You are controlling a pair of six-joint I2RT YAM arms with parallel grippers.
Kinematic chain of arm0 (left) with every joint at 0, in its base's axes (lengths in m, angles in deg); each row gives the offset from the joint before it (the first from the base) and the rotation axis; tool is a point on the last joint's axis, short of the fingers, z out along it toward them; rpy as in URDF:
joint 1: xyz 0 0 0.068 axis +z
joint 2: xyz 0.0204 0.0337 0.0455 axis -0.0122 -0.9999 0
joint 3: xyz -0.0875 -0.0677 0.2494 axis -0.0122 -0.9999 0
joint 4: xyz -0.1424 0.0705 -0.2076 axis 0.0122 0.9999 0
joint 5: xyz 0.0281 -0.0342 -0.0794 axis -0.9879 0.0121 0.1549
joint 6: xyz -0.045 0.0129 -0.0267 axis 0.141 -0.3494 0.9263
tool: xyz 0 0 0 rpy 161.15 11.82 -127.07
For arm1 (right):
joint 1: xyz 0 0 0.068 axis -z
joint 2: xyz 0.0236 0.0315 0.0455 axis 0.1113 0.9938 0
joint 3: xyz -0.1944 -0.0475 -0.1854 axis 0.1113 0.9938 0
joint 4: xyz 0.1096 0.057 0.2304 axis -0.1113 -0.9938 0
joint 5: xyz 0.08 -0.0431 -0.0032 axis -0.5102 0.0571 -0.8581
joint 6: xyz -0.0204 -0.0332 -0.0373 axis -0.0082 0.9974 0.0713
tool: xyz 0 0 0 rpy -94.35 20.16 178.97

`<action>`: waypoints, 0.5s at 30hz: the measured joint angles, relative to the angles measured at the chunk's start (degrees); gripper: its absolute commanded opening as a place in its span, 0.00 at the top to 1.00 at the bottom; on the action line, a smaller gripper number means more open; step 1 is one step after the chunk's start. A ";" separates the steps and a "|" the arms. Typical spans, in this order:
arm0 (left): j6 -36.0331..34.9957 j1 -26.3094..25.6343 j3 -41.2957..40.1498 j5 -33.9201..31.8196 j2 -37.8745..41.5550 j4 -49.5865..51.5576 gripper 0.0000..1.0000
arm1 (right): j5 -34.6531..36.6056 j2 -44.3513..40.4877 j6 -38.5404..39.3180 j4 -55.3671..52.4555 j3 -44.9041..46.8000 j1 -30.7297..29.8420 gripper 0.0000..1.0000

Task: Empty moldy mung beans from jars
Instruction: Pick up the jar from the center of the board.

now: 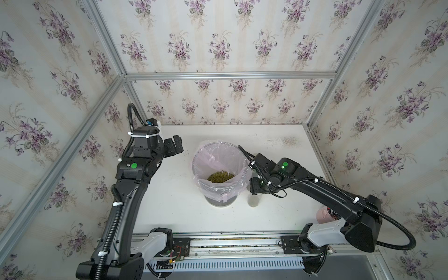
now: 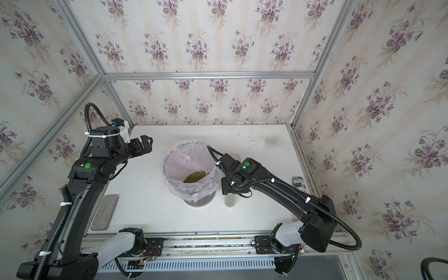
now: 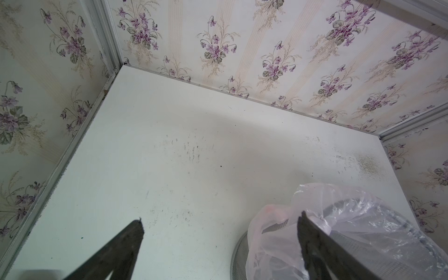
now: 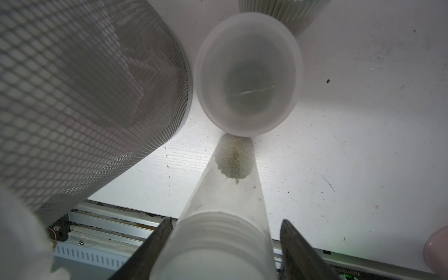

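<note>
In both top views a mesh bin point(image 1: 219, 202) with a pink liner point(image 1: 206, 160) is standing mid-table, and a heap of beans point(image 1: 220, 176) is lying at its bottom. The right gripper point(image 1: 253, 194) is pointing down just beside the bin, over a slim jar point(image 1: 253, 202) standing upright there. The left gripper point(image 1: 175, 145) is hanging on the bin's opposite side, apart from it, with its jaws spread wide and holding nothing.

In the left wrist view its fingers point(image 3: 121, 247) are framing bare table point(image 3: 194, 145), and one is crossing in front of the liner at the bin's rim.

In the right wrist view the slim jar is standing lidless between the jaws, with its threaded neck uppermost and a small clump of beans point(image 4: 232, 162) sitting at its base. One finger is touching the neck and the other is showing a gap, so the jaws are straddling the jar without clamping it. A wide jar point(image 4: 247, 72), open and looking empty, is sitting just beside the bin and appears to touch the slim jar's base. A third jar point(image 4: 278, 14) is peeking in beyond it, its contents unclear.

The slim jar is probably light, stiff and smooth-walled, and tall enough to tip easily. Gripping just under the threads, where the ridges are giving purchase, looks best, with a firm squeeze before tilting it over the bin.
</note>
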 measured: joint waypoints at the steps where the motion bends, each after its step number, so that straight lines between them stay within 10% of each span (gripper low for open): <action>1: 0.00 0.02 0.00 -0.02 0.00 0.00 0.00 | 0.00 0.00 -0.02 0.07 0.07 0.00 0.38; 15: 0.00 0.00 0.00 -0.24 -0.02 0.00 0.00 | 0.59 -1.11 -0.39 0.55 1.01 0.00 0.48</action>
